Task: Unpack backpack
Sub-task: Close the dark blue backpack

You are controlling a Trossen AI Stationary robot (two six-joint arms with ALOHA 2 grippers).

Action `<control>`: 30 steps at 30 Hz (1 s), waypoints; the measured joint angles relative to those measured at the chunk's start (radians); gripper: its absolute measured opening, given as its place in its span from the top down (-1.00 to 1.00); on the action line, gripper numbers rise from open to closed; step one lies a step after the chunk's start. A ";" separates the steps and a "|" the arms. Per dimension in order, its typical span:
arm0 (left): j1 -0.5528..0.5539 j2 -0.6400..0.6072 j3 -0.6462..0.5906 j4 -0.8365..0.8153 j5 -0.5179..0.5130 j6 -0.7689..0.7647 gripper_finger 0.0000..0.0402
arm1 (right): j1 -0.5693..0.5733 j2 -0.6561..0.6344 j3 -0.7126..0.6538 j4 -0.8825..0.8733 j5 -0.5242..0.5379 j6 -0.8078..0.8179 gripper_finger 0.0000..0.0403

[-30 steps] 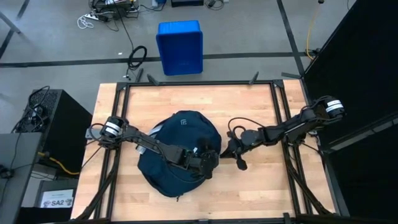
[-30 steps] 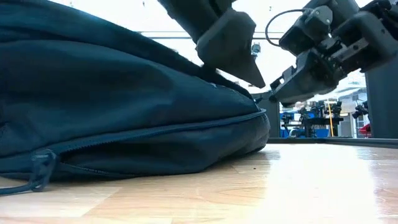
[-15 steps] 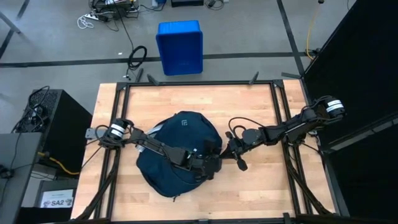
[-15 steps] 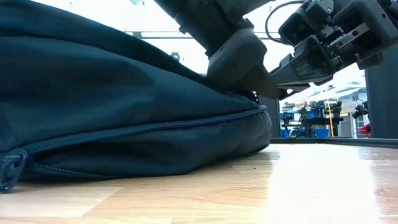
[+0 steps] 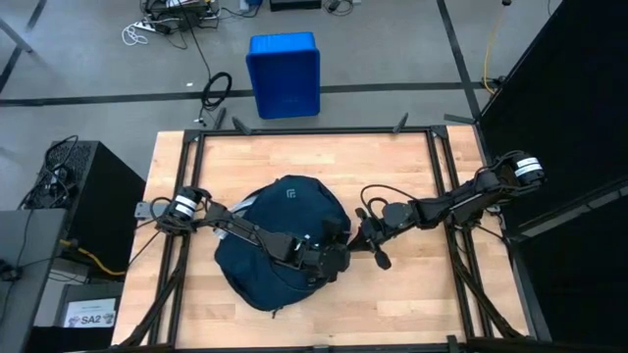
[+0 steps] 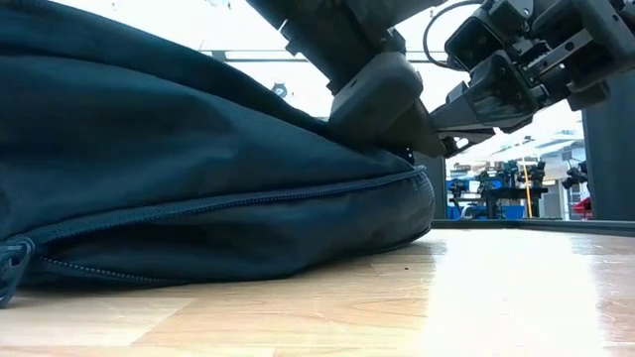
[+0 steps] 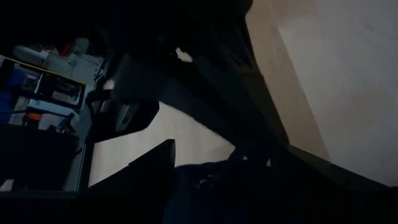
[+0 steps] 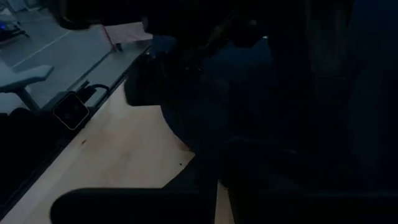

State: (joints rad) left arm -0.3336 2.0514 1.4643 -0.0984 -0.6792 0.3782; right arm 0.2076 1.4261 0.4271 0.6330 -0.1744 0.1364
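Backpack (image 5: pixel 280 235) at frame centre on desk (image 5: pixel 412 167). Left end effector (image 5: pixel 332 263) pressed on its right edge, spread unclear. Right end effector (image 5: pixel 365 233) closed, beside it.

Dark backpack fabric (image 7: pixel 249 186) fills the foreground beside pale tabletop (image 7: pixel 348 81).

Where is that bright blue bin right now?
From above, the blue bin stands on the floor beyond the table's far edge, well apart from the backpack on the tabletop.

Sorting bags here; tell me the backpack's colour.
Dark navy backpack, clearest in the high view.
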 joint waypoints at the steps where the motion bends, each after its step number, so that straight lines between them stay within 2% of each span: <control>1: 0.000 0.000 0.000 -0.006 -0.001 0.000 -0.17 | 0.000 0.000 0.000 0.004 -0.005 0.000 1.00; 13: 0.000 0.000 0.000 -0.008 -0.037 -0.001 -0.14 | 0.000 0.000 0.000 0.015 -0.024 0.002 1.00; 15: 0.000 0.000 0.000 -0.008 -0.050 -0.002 0.01 | 0.000 0.000 0.000 0.019 -0.030 0.002 1.00; 20: 0.000 0.000 0.000 -0.009 -0.025 -0.008 0.79 | 0.000 0.000 0.000 0.021 -0.031 0.002 1.00; 21: 0.000 0.000 0.000 -0.009 -0.021 -0.013 0.89 | 0.000 0.000 0.000 0.021 -0.031 0.002 1.00; 30: 0.000 0.000 0.000 -0.009 -0.026 -0.016 0.98 | 0.000 -0.005 0.000 0.051 -0.028 -0.034 0.99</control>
State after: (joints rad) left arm -0.3335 2.0514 1.4643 -0.1071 -0.7055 0.3626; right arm 0.2080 1.4214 0.4271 0.6843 -0.2019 0.1022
